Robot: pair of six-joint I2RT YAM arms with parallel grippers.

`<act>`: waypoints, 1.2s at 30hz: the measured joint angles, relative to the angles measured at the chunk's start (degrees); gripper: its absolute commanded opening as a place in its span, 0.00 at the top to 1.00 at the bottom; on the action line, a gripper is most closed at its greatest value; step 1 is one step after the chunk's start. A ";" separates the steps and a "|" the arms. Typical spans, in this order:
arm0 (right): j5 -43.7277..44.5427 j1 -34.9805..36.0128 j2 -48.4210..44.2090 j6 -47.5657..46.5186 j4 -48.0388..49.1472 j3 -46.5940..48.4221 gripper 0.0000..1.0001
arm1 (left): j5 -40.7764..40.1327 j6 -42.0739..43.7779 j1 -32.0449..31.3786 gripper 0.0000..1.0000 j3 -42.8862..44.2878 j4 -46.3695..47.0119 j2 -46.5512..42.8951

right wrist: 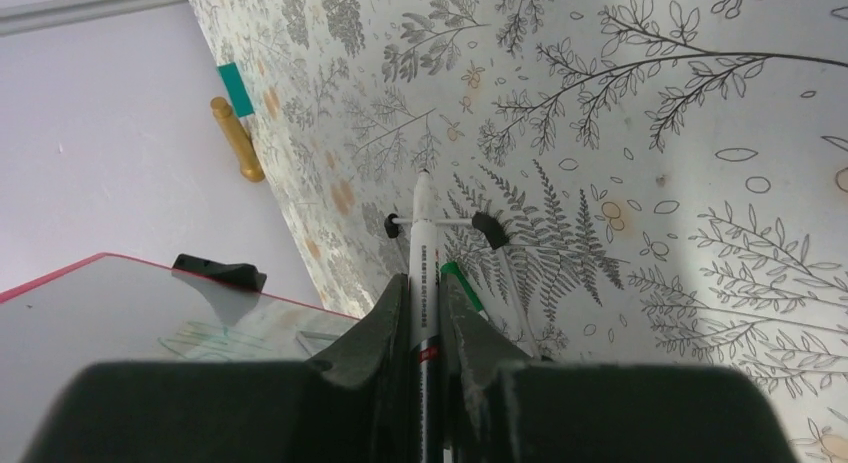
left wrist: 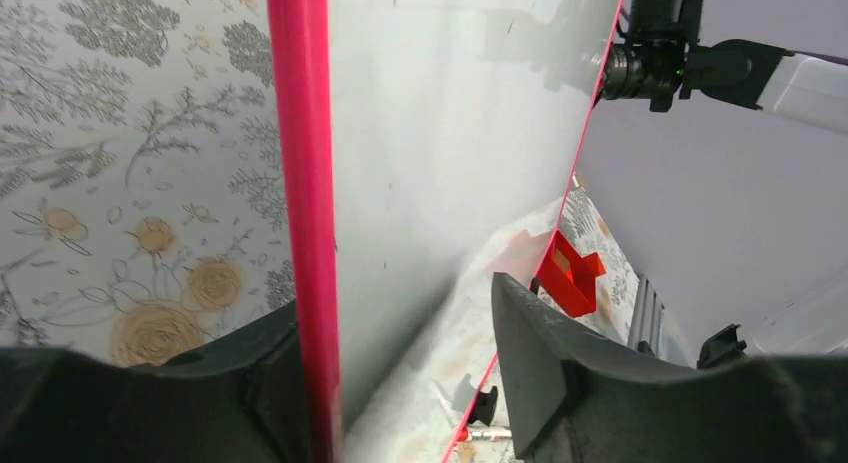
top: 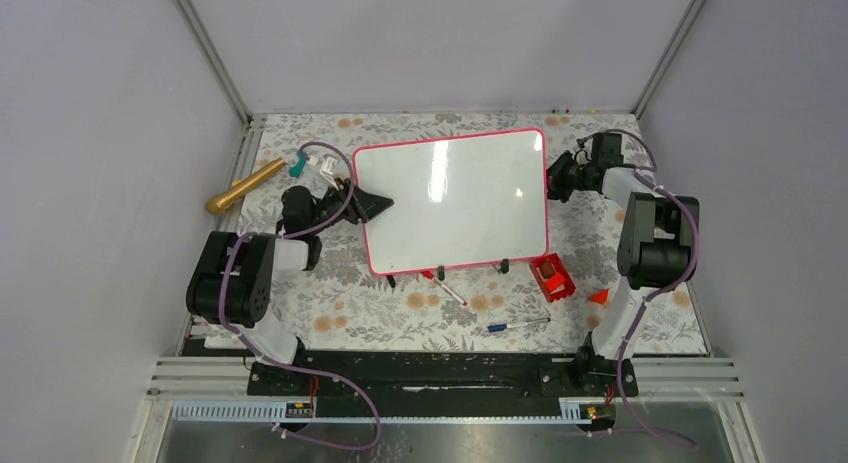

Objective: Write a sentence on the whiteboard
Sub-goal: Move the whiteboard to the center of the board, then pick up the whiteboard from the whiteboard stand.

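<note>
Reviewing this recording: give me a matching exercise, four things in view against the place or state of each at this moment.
Things:
1. pink-framed glossy whiteboard
2. white marker pen with black print
3. shiny gold cylinder
4. small open-topped red box

Places or states:
A. lying near the left edge of the table
B. blank, no writing visible
C. clamped in the right hand
D. on the table just off the board's near right corner

Pairs: 1-B; 2-C; 3-A; 4-D
</note>
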 measured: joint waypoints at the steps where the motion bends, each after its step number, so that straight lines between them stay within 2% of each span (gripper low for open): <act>1: 0.09 -0.11 -0.66 0.04 -0.37 0.00 1.00 | -0.28 0.50 -0.33 0.43 -0.11 -0.79 -0.28; 12: 8.24 -6.03 -9.18 0.52 -4.74 0.00 1.00 | -8.11 3.52 1.16 0.21 -1.49 -12.44 -12.52; 16: 12.28 -6.82 -12.13 0.55 -5.62 0.00 1.00 | -12.81 5.60 1.11 0.11 -1.42 -21.73 -19.08; 19: 15.47 -6.82 -15.93 0.26 -6.84 -0.31 1.00 | -18.29 6.88 1.11 0.01 -0.50 -32.98 -25.00; 24: 19.02 -6.82 -25.40 -0.55 -7.19 -3.30 1.00 | -26.10 8.15 1.14 0.01 4.20 -49.27 -32.98; 27: 20.44 -6.82 -30.93 -1.27 -7.56 -5.64 1.00 | -29.31 8.15 1.64 0.01 10.03 -58.14 -33.97; 31: 21.44 -6.47 -37.86 -1.77 -8.04 -9.53 1.00 | -28.63 9.68 6.38 0.01 18.36 -68.72 -31.61; 36: 21.92 -3.50 -43.30 -2.47 -10.10 -10.99 1.00 | -23.82 10.10 12.72 0.01 19.43 -72.35 -30.67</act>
